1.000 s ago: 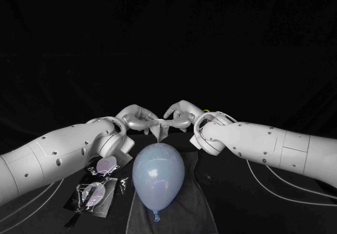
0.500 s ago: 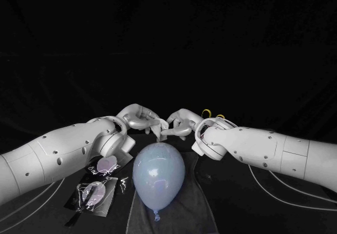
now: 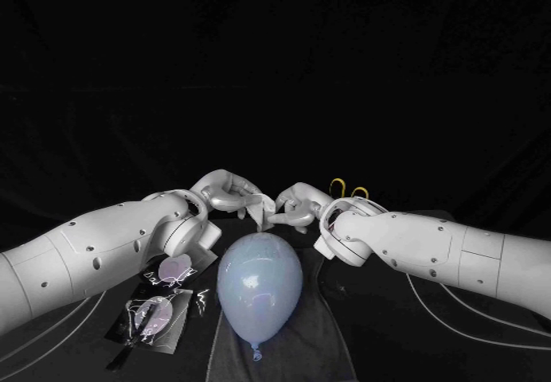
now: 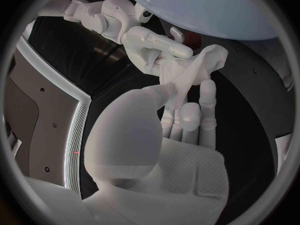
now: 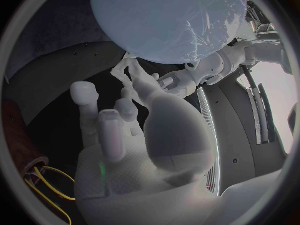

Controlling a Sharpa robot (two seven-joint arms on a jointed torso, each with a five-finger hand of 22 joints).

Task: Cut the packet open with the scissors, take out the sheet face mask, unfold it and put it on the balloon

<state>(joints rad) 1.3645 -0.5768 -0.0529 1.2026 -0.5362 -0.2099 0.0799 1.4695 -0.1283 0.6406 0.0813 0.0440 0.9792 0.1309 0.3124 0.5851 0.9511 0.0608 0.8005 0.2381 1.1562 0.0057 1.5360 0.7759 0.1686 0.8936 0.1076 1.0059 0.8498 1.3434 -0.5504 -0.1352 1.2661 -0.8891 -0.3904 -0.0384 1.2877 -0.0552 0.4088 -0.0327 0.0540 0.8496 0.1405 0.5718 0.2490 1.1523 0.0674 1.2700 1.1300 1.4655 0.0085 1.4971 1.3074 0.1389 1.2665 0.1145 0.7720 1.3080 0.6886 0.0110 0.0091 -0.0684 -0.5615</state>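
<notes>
Two hands close together just past the far, rounded end of the pale blue balloon (image 3: 259, 282), low over the black table (image 3: 402, 358). Left hand (image 3: 230, 193): thumb and fingers pinched on the white sheet face mask (image 3: 265, 210), other fingers loosely curled. Right hand (image 3: 296, 207): fingers curled in, thumb tip at the edge of the same mask, not gripping it.

From the left wrist: mask (image 4: 195, 69) bunched and creased, mostly folded, one end caught between thumb and fingertips (image 4: 208, 92) of the left hand (image 4: 187, 135), the other end loose by the thumb of the right hand (image 4: 147, 42). Balloon (image 4: 206, 10) close behind.

From the right wrist: right hand (image 5: 147, 135) reaching toward the left hand (image 5: 200, 72), balloon (image 5: 165, 20) just beyond both.

Balloon lying lengthwise on a dark cloth (image 3: 304, 342), knot toward the robot. Mask above its far end; touching it or not, cannot tell.

Clear packet (image 3: 155, 314) flat on the table beside the balloon, on the left-arm side, with a smaller clear piece (image 3: 172, 270) just beyond it. Yellow handles of the scissors (image 3: 345, 188) just behind the right wrist.
</notes>
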